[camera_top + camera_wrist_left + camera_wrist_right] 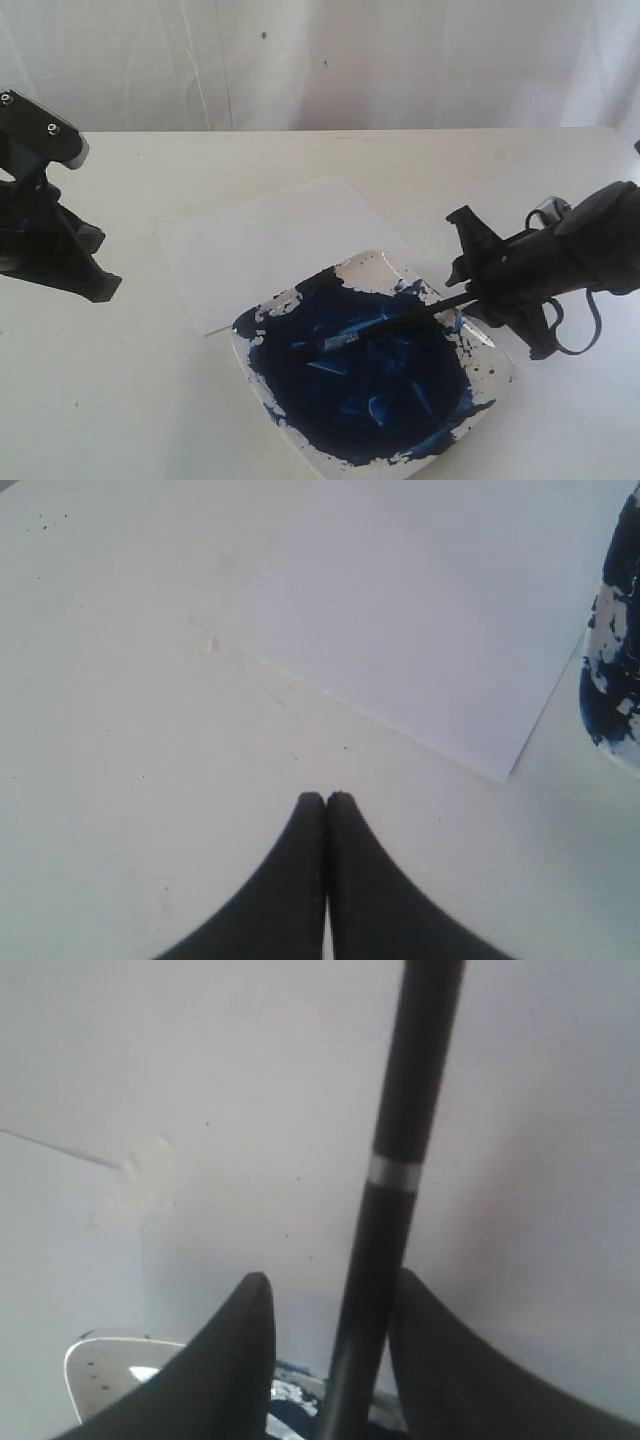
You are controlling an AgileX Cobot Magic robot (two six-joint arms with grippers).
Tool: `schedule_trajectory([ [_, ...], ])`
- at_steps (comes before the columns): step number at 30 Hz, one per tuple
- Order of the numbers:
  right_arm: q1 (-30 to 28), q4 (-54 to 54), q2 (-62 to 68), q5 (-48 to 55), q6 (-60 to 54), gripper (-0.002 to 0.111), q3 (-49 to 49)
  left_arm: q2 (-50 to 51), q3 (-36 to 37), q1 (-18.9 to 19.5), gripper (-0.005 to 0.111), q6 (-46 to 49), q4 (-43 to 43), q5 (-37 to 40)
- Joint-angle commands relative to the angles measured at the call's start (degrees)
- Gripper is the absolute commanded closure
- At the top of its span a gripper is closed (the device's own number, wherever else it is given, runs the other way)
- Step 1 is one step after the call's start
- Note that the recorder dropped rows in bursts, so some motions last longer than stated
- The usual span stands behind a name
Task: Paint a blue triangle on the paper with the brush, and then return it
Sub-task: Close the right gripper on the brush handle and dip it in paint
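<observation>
The brush lies slanted with its blue tip in the dark paint pool on the square white plate. Its black handle runs up between the fingers of my right gripper. In the right wrist view the right gripper stands open around the handle, which sits against one finger with a gap to the other. The white paper lies flat behind the plate, its face plain; no blue triangle is in view. My left gripper hovers at the far left, shut and empty, a little short of the paper's corner.
The plate's paint-smeared edge shows beside the paper in the left wrist view, and its white rim sits below the right fingers. A white backdrop hangs behind the table. Bare white tabletop stretches at front left.
</observation>
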Motion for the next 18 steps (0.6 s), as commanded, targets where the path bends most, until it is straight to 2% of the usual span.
schedule_trajectory([
  [1, 1.06, 0.03, 0.42, -0.39, -0.28, 0.073, -1.05, -0.07, 0.35, -0.37, 0.107, -0.02, -0.24, 0.11],
  [12, 1.04, 0.03, 0.42, -1.41, -0.40, 0.074, -1.15, -0.07, 0.35, -0.37, 0.107, -0.02, -0.24, 0.11],
  [18, 1.04, 0.03, 0.42, -1.24, -0.40, 0.089, -1.15, -0.07, 0.35, -0.37, 0.107, -0.02, -0.24, 0.11],
])
